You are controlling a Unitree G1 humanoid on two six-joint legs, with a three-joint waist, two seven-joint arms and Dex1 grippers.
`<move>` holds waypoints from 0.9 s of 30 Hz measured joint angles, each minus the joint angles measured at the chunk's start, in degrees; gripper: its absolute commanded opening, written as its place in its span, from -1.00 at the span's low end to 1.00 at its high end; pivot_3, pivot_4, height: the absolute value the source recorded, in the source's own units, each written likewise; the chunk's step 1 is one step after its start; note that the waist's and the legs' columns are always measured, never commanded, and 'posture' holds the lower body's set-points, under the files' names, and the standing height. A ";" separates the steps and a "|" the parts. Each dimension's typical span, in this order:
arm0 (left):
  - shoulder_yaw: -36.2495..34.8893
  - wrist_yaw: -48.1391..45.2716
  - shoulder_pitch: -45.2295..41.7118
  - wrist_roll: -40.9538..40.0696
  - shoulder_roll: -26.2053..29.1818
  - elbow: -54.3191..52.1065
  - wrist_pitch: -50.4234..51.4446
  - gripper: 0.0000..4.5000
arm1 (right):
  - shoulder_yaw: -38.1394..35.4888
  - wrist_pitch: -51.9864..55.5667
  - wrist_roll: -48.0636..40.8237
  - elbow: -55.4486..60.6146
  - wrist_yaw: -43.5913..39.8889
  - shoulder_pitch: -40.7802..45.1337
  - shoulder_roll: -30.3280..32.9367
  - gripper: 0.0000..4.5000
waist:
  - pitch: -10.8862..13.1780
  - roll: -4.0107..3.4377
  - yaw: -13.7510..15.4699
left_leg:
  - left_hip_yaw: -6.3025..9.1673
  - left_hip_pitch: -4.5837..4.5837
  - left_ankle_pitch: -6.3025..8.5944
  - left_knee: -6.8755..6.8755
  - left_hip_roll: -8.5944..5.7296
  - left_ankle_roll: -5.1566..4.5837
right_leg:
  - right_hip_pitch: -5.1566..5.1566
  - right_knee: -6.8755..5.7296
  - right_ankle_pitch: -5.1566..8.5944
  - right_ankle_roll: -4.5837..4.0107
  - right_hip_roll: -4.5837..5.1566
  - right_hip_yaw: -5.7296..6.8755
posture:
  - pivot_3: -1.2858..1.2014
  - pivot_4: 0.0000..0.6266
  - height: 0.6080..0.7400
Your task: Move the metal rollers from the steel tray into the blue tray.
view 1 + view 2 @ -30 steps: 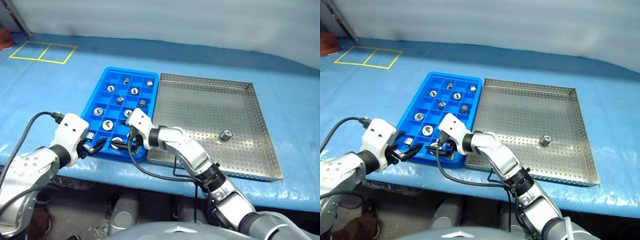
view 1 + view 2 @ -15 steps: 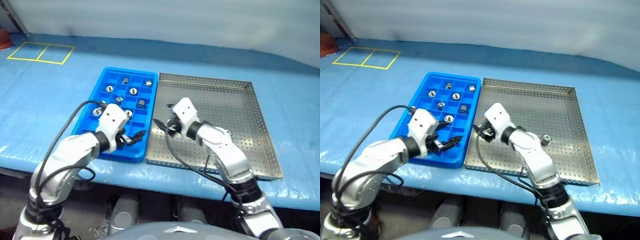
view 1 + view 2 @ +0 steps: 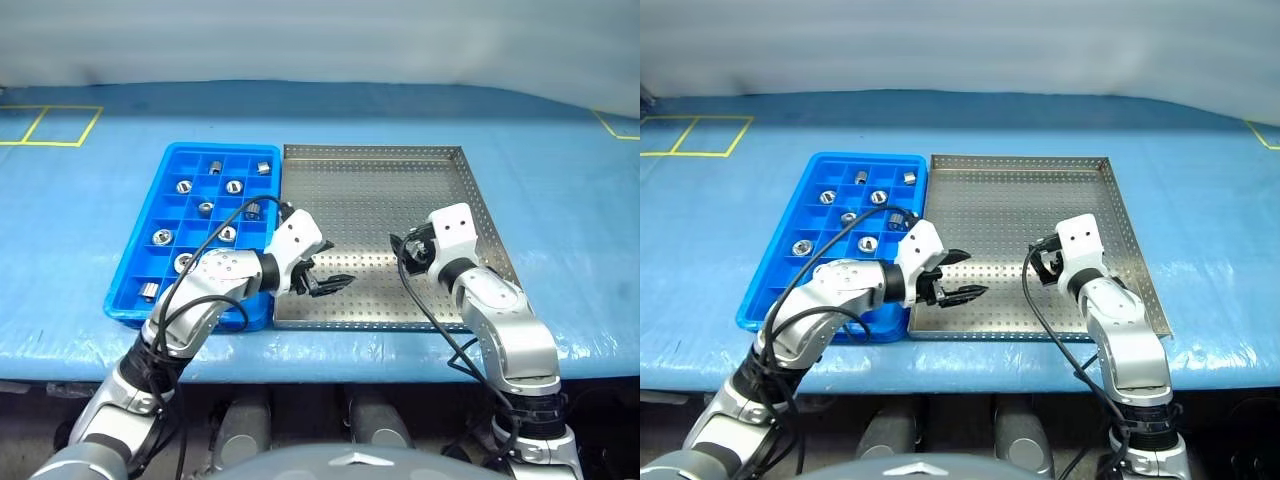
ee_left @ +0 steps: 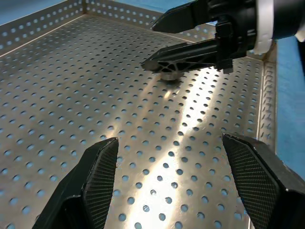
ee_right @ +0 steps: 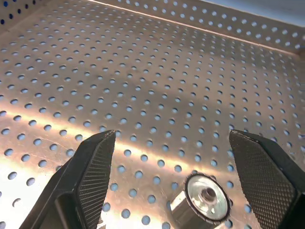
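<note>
On the blue worktop point(image 3: 80, 190), the blue tray point(image 3: 135, 290) sits at left with metal rollers point(image 3: 184, 186) in several compartments. Just beside it lies the steel tray point(image 3: 370, 170). The left tool point(image 3: 325, 283) hovers over its near-left floor, fingers spread, empty. The right tool point(image 5: 167, 186) (also wide open, gripping nothing) frames one last roller point(image 5: 206, 195) on the perforated floor.

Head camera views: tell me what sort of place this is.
Probably a workshop or lab bench set up for parts sorting. A long table under a blue cover holds a perforated steel tray beside a blue tray with metal rollers in its compartments, and yellow tape marks squares on the cover.
</note>
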State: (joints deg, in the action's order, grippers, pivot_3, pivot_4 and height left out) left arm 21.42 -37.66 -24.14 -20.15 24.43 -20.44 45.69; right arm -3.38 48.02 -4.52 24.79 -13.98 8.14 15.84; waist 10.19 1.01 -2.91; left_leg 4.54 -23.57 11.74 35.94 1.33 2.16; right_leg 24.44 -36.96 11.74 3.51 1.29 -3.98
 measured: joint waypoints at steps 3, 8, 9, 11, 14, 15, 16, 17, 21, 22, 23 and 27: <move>1.28 -0.69 -0.11 1.06 0.00 0.50 -0.16 0.69 | -1.23 -0.07 -0.93 -3.02 0.68 0.02 -1.59 0.77 | 0.00 0.00 -0.50 | 0.00 -0.01 -0.01 0.01 0.00 -0.01 | 0.00 0.00 -0.01 0.02 -0.01 -0.03 | 0.02 -0.52 1.00; 1.59 -1.09 0.19 1.58 0.11 0.56 -0.15 0.69 | -3.02 -1.44 -1.48 -9.72 2.81 0.66 -3.10 0.77 | -0.01 -0.02 -0.62 | 0.00 -0.01 -0.01 0.02 -0.01 -0.02 | 0.00 -0.01 -0.02 0.03 -0.01 -0.05 | 0.03 -0.52 1.00; 1.58 -1.07 0.50 1.63 0.26 0.56 -0.13 0.69 | -3.32 -1.67 -1.51 -10.60 3.08 0.86 -3.17 0.77 | -0.02 -0.03 -0.62 | 0.00 0.00 -0.01 0.02 -0.01 -0.02 | -0.01 -0.02 -0.02 0.03 -0.02 -0.05 | 0.05 -0.52 1.00; 1.56 -0.95 1.10 1.72 0.48 0.55 0.06 0.69 | -3.87 -2.01 -1.60 -11.76 3.52 1.33 -3.23 0.77 | -0.02 -0.03 -0.57 | 0.01 -0.01 -0.01 0.01 -0.01 -0.02 | -0.01 -0.02 -0.03 0.03 -0.02 -0.05 | 0.05 -0.52 1.00; 1.52 -0.43 1.67 1.72 0.49 0.36 0.19 0.69 | -3.98 -3.04 -1.71 -13.14 3.94 2.18 -3.39 0.59 | -0.02 -0.03 -0.49 | 0.01 -0.01 -0.01 0.02 -0.01 -0.03 | -0.01 -0.02 -0.03 0.04 -0.02 -0.05 | 0.07 -0.52 1.00; 1.50 -0.09 1.96 1.73 0.50 0.24 0.26 0.69 | -3.97 -3.75 -1.83 -13.52 3.91 2.24 -3.40 0.51 | -0.02 -0.03 -0.44 | 0.02 -0.01 -0.01 0.02 -0.01 -0.03 | -0.01 -0.02 -0.03 0.04 -0.02 -0.05 | 0.07 -0.52 1.00; 1.47 0.15 2.18 1.73 0.50 0.23 0.34 0.69 | -3.97 -4.05 -1.97 -13.75 3.89 2.29 -3.41 0.35 | -0.02 -0.04 -0.41 | 0.02 -0.01 -0.01 0.02 -0.01 -0.03 | -0.02 -0.02 -0.03 0.05 -0.02 -0.05 | 0.07 -0.52 1.00; 1.42 0.27 2.40 1.72 0.52 0.23 0.43 0.69 | -3.97 -4.29 -2.18 -14.06 3.87 2.38 -3.42 0.22 | -0.02 -0.04 -0.38 | 0.02 -0.01 -0.01 0.02 -0.01 -0.03 | -0.02 -0.02 -0.03 0.05 -0.02 -0.05 | 0.07 -0.52 1.00; 1.14 0.88 3.02 1.71 0.71 0.18 0.54 0.69 | -3.90 -4.34 -2.76 -14.34 3.92 2.53 -3.60 -0.21 | -0.02 -0.04 -0.30 | 0.02 0.00 -0.02 0.02 -0.01 -0.03 | -0.01 -0.03 -0.04 0.05 -0.03 -0.05 | 0.07 -0.52 1.00; 0.98 0.97 3.06 1.71 0.76 0.18 0.56 0.69 | -3.87 -4.33 -2.78 -14.33 3.93 2.53 -3.60 -0.21 | -0.02 -0.04 -0.27 | 0.02 0.00 -0.02 0.02 -0.01 -0.03 | -0.02 -0.04 -0.04 0.05 -0.03 -0.06 | 0.07 -0.52 1.00; 0.64 1.10 3.07 1.70 0.87 0.18 0.60 0.69 | -3.82 -4.30 -2.78 -14.31 3.94 2.53 -3.59 -0.21 | -0.02 -0.04 -0.25 | 0.02 0.00 -0.02 0.02 -0.01 -0.03 | -0.02 -0.04 -0.04 0.05 -0.03 -0.06 | 0.07 -0.52 1.00; -0.29 1.22 3.11 1.53 1.22 -0.09 1.30 0.69 | -3.00 -3.96 -2.87 -13.63 3.55 2.52 -3.53 -0.21 | -0.02 -0.04 -0.26 | 0.01 0.00 -0.02 0.02 -0.01 -0.04 | -0.01 -0.04 -0.04 0.05 -0.03 -0.06 | 0.07 -0.52 1.00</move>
State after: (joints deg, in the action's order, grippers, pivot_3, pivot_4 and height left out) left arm 21.13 -36.44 -21.03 -18.62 25.64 -20.53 47.00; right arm -6.37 44.07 -7.38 11.16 -10.43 10.66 12.31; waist 10.17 0.97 -3.18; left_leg 4.56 -23.57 11.72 35.96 1.32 2.12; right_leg 24.43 -37.00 11.70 3.56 1.26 -4.03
